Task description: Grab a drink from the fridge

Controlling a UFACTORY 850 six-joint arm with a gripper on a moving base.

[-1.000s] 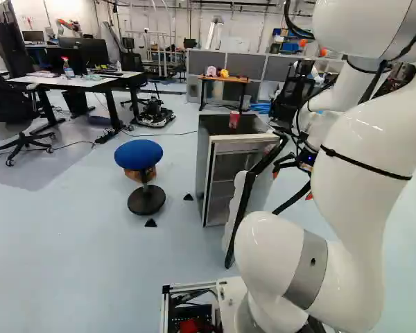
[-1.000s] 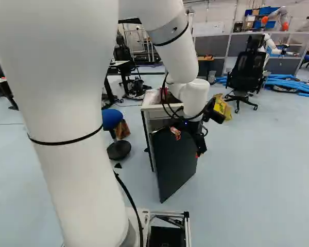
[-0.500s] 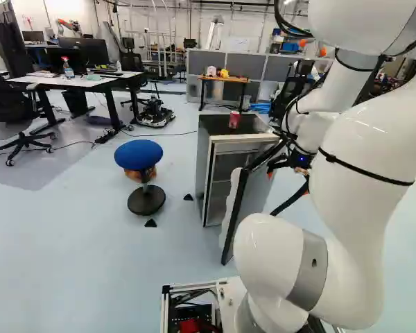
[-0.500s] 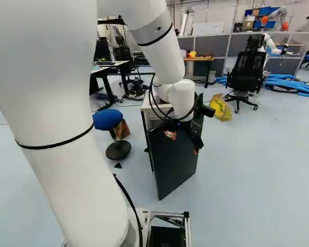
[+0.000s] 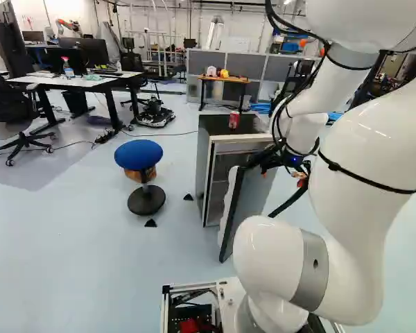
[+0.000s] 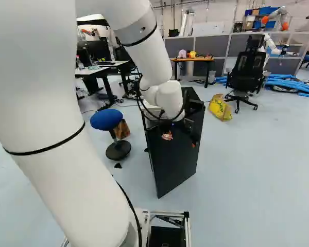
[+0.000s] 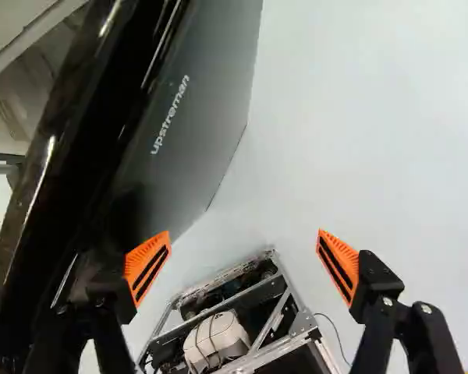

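Two orange pads (image 7: pixel 147 269) stood wide apart on my pincer (image 6: pixel 181 140), with nothing held between them. One fridge (image 5: pixel 203 163) stood past the pincer and to its left, its one door (image 6: pixel 171 167) swung open. That door's dark outer face was close beside one finger; I couldn't tell whether they touched. I counted one drink, a red can (image 5: pixel 234 121), upright on the fridge's top, left of the pincer and beyond it. I couldn't tell what drinks were inside.

Farther left of the pincer were one blue stool (image 5: pixel 139 154) and two black wedges (image 5: pixel 150 223) on the floor. One yellow bag (image 6: pixel 220 107) lay to its right, farther off, with one black chair (image 6: pixel 247 69) beyond the bag. Well past the pincer, one wooden table (image 6: pixel 194 59) carried two toys (image 6: pixel 182 53), one pink, one yellow.
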